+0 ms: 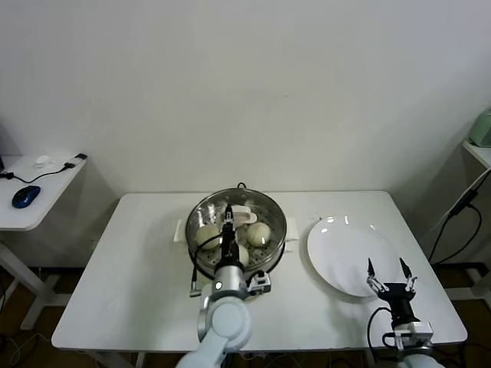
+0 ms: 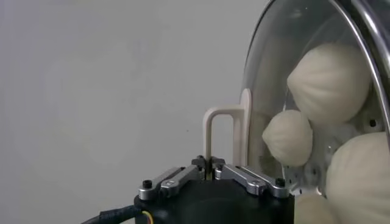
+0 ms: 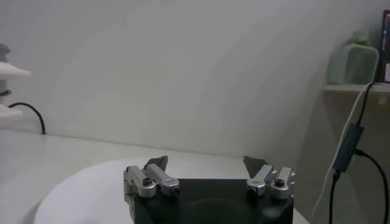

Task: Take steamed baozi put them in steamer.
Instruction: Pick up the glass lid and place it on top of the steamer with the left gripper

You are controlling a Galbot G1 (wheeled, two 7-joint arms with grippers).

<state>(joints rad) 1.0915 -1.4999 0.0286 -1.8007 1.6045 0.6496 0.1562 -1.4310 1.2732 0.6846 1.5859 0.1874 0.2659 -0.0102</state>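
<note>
We see the left tool (image 1: pixel 229 217) closed on the upright cream handle (image 2: pixel 220 137) of the round glass lid (image 2: pixel 304 55), which stands on the steamer (image 1: pixel 237 226) at the middle of the white counter (image 1: pixel 138 268). Below the left tool, under the glass, lie the steamed baozi (image 2: pixel 329 82); we count three pale domes from the head view and parts of four from the left wrist view, all inside the steamer's perforated tray. To the right of the left tool, well apart from it, the flat white plate (image 1: pixel 341 245) rests bare on the counter beside the steamer. The right tool (image 1: pixel 390 274) hovers at the plate's near right edge with its fingers spread wide and nothing between them. Off to the left tool's far left we see a side desk (image 1: pixel 31 207) carrying a blue mouse (image 1: pixel 25 195).
</note>
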